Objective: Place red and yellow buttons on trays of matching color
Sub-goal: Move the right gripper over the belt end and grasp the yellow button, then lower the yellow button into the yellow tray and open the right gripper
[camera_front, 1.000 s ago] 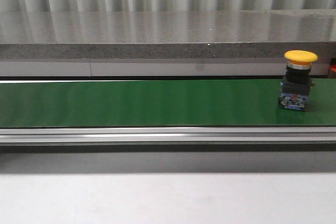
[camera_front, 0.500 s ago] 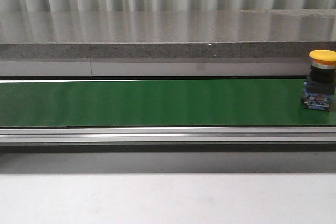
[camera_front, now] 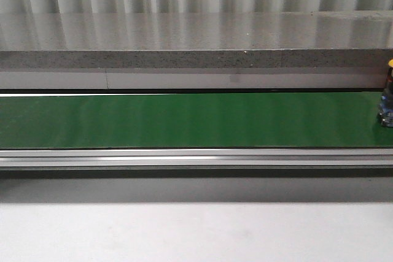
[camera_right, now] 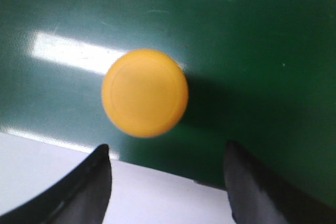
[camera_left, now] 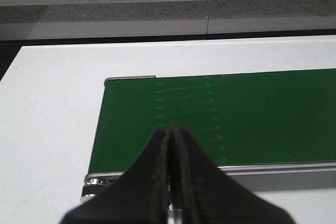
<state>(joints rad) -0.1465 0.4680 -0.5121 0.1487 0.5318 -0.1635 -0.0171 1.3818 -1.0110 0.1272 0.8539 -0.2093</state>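
We find the yellow push button (camera_right: 145, 93) standing on the green conveyor belt (camera_front: 184, 119), at the far right end as the front view shows it, where only a sliver of its body peeks in at the frame edge. From the right wrist camera we look straight down on its round mushroom cap, which sits close to the belt's near edge, with the white table (camera_right: 47, 166) just beyond.

Our right gripper (camera_right: 167, 179) hangs above it with its jaws spread wide, the two dark fingers (camera_right: 92, 182) apart and not touching the button. The cap lies off-centre between them, nearer one finger than the other. Our left gripper (camera_left: 171, 182) sits over the opposite end of the belt with its fingers pressed together on nothing.

We judge the button to be a rigid plastic and metal part, fairly light, top-heavy with the wide cap over a narrower body. The cap is smooth and domed, so pads closing on its rim could slip off or tip it. We would do better to come lower and close on the squarer body under the cap, whose flatter faces should give a surer hold. It is not fragile, so firm pressure should be safe. No trays show in any view.
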